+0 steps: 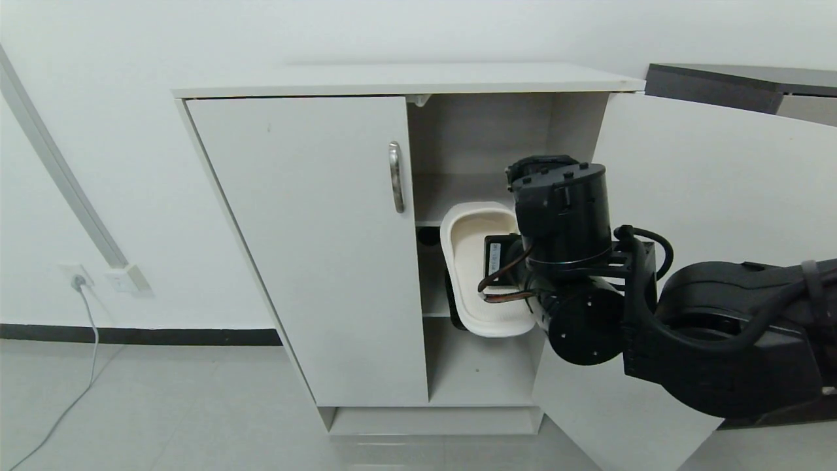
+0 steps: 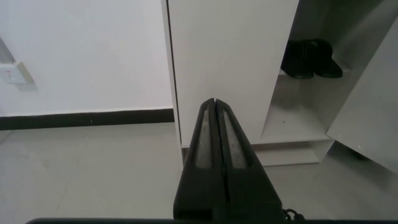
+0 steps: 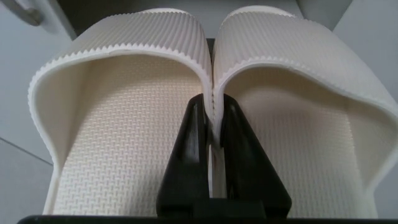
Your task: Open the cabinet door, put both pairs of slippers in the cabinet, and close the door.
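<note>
The right pincer [image 3: 213, 109] is clamped on the touching inner edges of the white slippers [image 3: 124, 137], held in the open right half of the cabinet [image 1: 307, 248]. Farther inside sit black slippers [image 2: 311, 59]. The left pincer [image 2: 214, 104] is closed and empty.

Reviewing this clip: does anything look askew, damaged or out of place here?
Nothing damaged. The white slippers hang tilted at the cabinet opening, pinched by their inner straps in the right hand, not on a shelf. The black slippers sit neatly inside.
</note>
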Motion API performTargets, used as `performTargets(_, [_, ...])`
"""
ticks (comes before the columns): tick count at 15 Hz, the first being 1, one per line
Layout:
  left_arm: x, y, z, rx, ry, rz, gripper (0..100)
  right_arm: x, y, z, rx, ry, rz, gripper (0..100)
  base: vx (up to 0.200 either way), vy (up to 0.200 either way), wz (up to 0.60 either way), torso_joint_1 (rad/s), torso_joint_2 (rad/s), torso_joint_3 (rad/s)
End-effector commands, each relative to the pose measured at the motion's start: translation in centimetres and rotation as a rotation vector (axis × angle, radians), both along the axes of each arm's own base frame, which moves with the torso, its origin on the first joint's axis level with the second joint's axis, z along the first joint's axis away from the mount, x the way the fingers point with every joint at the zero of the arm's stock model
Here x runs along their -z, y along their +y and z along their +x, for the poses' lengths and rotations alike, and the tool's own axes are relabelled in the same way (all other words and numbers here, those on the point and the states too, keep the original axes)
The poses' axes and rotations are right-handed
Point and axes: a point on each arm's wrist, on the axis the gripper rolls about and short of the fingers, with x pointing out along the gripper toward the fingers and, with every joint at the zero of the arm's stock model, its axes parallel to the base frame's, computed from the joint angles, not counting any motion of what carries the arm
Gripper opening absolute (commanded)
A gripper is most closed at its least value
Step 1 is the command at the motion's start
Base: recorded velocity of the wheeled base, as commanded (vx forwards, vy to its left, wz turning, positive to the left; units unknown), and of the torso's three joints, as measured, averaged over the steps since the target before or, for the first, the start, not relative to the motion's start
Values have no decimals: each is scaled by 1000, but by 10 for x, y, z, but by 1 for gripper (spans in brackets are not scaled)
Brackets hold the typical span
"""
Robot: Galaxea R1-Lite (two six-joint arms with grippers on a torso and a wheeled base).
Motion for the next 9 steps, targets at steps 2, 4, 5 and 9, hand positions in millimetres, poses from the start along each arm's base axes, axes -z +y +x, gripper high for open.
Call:
performTargets(2, [0,0,0,0,2,0,0,4,0,3,1,8,-9,0,200,0,0,-2,5,2])
performTargets(4, [0,0,0,0,2,-2,0,6,1,4,1,11,-12,0,200,0,0,-2,0,5])
performTargets(5, [0,0,0,0,2,0,0,6,1,4,1,11,-14,0,200,0,0,2,2,2])
performTargets(9, [0,0,0,0,2,0,0,9,1,8,1,17,-19,0,200,0,0,5,2,-1])
